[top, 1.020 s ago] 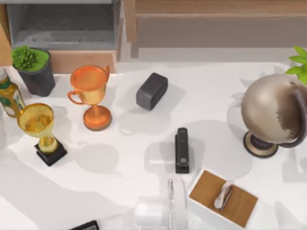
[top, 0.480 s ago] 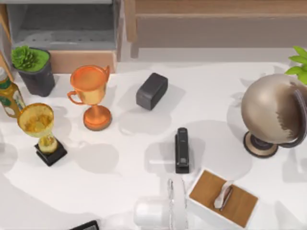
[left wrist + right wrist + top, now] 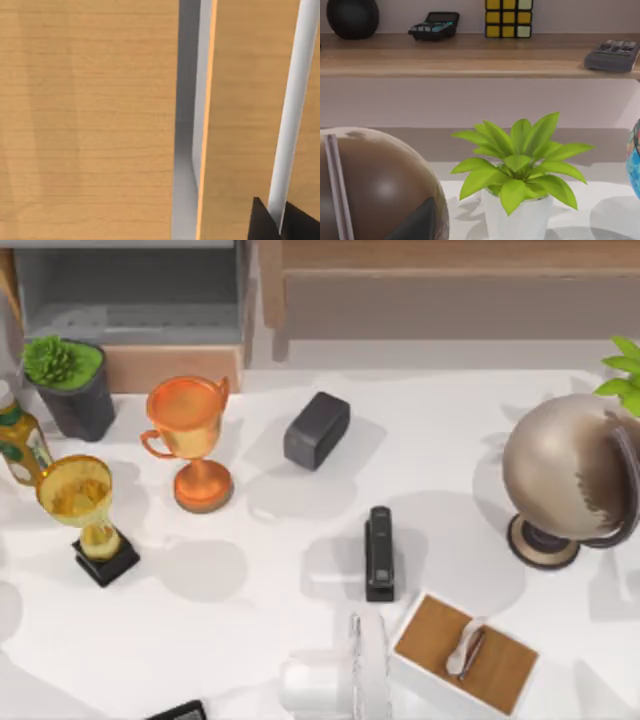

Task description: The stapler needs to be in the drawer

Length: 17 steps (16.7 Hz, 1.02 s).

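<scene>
Stapler [image 3: 379,553] unmoved on table [image 3: 270,570]; drawer [image 3: 130,300] remains open.

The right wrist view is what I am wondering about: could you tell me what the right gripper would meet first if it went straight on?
Probably the potted plant, which stands straight ahead, with the brown globe just beside that line. Depth is unclear.

Dark, near-black angular claw [image 3: 280,225] fingertips, flat matte faces, sharp edges
</scene>
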Tool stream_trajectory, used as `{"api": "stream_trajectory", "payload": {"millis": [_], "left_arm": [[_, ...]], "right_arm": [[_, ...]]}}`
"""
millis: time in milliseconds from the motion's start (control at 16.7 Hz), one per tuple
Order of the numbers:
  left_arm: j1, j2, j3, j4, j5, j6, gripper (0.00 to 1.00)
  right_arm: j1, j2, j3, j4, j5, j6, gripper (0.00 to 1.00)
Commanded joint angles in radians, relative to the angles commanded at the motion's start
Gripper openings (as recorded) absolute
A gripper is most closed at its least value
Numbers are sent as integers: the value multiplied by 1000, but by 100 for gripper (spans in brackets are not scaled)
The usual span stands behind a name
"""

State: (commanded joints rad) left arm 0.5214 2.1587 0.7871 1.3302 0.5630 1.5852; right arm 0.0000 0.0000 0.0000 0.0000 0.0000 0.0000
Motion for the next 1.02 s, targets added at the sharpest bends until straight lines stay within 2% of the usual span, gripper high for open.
{"api": "stream_trajectory", "payload": {"millis": [180, 540, 840, 1020], "left_arm": [[34, -38, -84, 49, 33, 2, 0], [47, -46, -103, 62, 43, 5, 0], [137, -107, -265, 151, 136, 8, 0], [162, -122, -300, 174, 160, 10, 0]], "right_arm": [[0, 0, 0, 0, 0, 0, 100], [0, 0, 0, 0, 0, 0, 100], [0, 0, 0, 0, 0, 0, 100], [0, 0, 0, 0, 0, 0, 100]]}}
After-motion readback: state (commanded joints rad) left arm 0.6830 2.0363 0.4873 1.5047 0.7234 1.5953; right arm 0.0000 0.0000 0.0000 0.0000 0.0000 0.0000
